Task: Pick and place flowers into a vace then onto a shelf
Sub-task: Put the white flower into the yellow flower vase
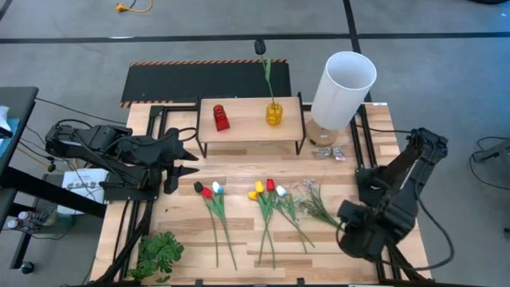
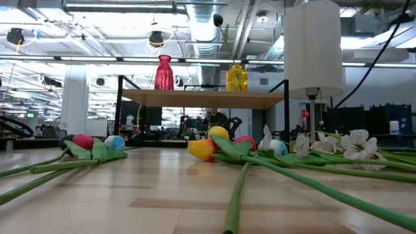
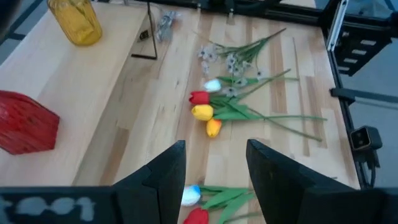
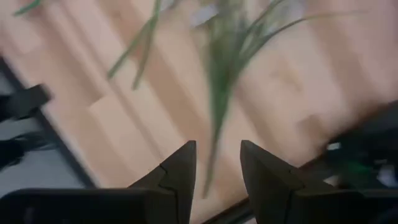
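Observation:
Several tulips lie flat on the table in two bunches, one (image 1: 211,193) on the left and one (image 1: 267,191) in the middle. A spray of small white blossoms (image 1: 312,195) lies to their right. The wooden shelf (image 1: 247,127) bears a red vase (image 1: 221,118) and a yellow vase (image 1: 274,114). A dark-headed tulip (image 1: 265,68) stands in the yellow vase. My right gripper (image 4: 216,174) points down, open, over the spray's green stems (image 4: 217,93), apart from them. My left gripper (image 3: 214,180) hangs open at the shelf's left end, holding nothing.
A tall white lamp (image 1: 343,86) stands at the shelf's right end, with a small foil scrap (image 1: 328,152) by its foot. A bushy green sprig (image 1: 159,251) lies at the near left corner. A black panel (image 1: 203,80) lies behind the shelf.

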Controlling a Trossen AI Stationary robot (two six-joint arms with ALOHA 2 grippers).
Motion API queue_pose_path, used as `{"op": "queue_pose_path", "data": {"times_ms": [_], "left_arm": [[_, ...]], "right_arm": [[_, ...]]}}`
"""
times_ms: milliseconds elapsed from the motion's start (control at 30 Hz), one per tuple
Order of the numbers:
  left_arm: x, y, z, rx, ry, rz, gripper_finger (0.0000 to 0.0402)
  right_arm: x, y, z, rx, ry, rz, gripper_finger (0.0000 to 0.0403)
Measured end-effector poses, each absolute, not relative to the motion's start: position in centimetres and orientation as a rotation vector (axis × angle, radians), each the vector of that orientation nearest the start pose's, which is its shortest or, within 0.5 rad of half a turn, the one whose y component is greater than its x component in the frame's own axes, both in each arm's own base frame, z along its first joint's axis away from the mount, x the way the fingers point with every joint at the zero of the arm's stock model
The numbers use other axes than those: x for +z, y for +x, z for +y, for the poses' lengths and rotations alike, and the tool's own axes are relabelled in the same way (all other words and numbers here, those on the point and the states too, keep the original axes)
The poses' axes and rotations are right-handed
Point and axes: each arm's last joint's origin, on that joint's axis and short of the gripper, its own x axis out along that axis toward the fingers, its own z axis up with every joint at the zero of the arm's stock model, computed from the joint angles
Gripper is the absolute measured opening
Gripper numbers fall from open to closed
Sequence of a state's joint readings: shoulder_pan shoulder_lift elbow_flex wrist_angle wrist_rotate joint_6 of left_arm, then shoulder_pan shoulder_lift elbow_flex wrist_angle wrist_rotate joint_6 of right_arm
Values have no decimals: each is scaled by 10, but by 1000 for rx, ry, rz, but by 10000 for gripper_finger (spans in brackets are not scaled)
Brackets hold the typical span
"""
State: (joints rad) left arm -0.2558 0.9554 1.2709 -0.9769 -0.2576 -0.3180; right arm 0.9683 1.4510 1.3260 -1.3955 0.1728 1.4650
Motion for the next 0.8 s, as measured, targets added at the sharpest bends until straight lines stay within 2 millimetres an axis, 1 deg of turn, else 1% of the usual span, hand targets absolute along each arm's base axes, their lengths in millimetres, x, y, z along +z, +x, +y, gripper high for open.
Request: {"op": "queue_pose_path", "data": {"times_ms": [100,167,233,333,467,667,800], "left_arm": [[393,154,-33,95,-140,641,158],[393,154,-33,94,-140,641,158],[393,154,-33,95,-140,641,158],[393,154,-33,90,-124,642,158],[392,153,-33,73,-73,649,158],[392,153,-33,66,-50,649,158],[392,154,-33,64,-45,648,158]], "right_arm": [[284,144,208,-347,468,1353,117],[273,149,214,-345,557,1334,117],[261,156,214,-365,640,1311,117],[247,171,208,-407,761,1261,117],[242,185,198,-452,813,1185,117],[234,198,182,-491,814,1173,117],[230,210,178,-488,842,1156,117]]}}
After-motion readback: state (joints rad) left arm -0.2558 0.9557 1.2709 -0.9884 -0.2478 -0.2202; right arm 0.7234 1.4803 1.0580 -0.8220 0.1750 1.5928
